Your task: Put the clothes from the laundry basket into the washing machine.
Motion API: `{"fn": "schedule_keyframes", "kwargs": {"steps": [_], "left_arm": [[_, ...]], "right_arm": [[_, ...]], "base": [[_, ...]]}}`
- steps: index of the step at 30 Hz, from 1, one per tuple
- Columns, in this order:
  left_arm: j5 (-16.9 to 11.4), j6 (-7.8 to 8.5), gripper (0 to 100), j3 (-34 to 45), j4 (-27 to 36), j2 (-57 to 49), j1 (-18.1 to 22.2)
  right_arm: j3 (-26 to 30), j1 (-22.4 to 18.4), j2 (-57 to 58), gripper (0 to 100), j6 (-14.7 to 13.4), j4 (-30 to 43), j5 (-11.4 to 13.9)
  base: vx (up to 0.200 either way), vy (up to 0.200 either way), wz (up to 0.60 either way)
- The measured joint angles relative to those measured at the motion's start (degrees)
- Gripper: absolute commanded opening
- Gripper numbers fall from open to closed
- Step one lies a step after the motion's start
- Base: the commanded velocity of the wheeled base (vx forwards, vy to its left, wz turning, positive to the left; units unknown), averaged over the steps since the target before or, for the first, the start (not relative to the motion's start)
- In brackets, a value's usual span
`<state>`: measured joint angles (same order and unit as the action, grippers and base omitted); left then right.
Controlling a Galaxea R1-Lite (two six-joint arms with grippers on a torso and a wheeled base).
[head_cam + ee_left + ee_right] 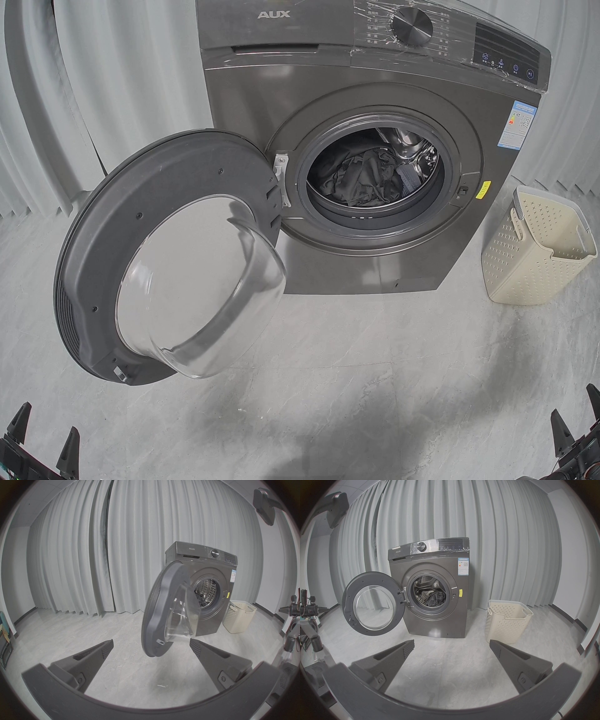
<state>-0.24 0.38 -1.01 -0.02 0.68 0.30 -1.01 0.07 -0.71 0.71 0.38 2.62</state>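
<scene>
Judging loading all but done: seeing dark clothes [365,178] piled inside the washing machine [350,269], door [100,250] hanging open, laundry basket [531,262] standing beside it apparently empty, left gripper [151,640] and right gripper [451,641] both spread wide, grasping nothing, well back.

Soft, even light fills the room, with no hard shadows. The glass bowl of the washing machine door [200,287] carries pale reflections, and the plastic film [387,31] over the control panel glints. Both wrist views bow the curtain [72,561] folds and go black at the corners.
</scene>
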Motion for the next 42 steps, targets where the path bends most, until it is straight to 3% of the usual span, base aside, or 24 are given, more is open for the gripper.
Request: {"fn": "schedule_keyframes", "kwargs": {"steps": [8,17,22,31,34,37,42], "left_arm": [[0.06,-0.38,100,-0.80,-1.41,0.06,0.02],[-4.46,-1.04,100,-10.56,-0.60,7.75,-1.82],[-5.80,-1.46,100,-13.75,-4.99,17.51,-3.47],[-7.55,-1.50,100,-17.83,-19.24,38.29,-4.84],[-9.46,-1.19,100,-18.58,-22.97,44.39,-5.14],[-13.19,-0.71,100,-18.77,-25.83,48.70,-5.36],[-17.74,0.33,100,-18.31,-27.21,51.71,-6.95]], "right_arm": [[0.00,0.02,-0.02,100,0.07,0.06,0.00],[0.00,0.00,-0.04,100,0.00,0.02,-0.02],[0.00,-0.05,-0.06,100,-0.02,0.00,0.00],[0.00,-0.02,-0.06,100,-0.06,-0.02,0.00],[0.00,0.02,-0.09,100,-0.09,-0.05,0.00],[0.00,0.00,-0.11,100,-0.11,-0.05,0.00],[0.00,0.00,-0.11,100,-0.16,-0.02,0.00]], "base": [[0.000,0.000,0.00],[0.000,0.000,0.00],[0.000,0.000,0.00],[0.000,0.000,0.00],[0.000,0.000,0.00],[0.000,0.000,0.00],[0.000,0.000,0.00]]}}
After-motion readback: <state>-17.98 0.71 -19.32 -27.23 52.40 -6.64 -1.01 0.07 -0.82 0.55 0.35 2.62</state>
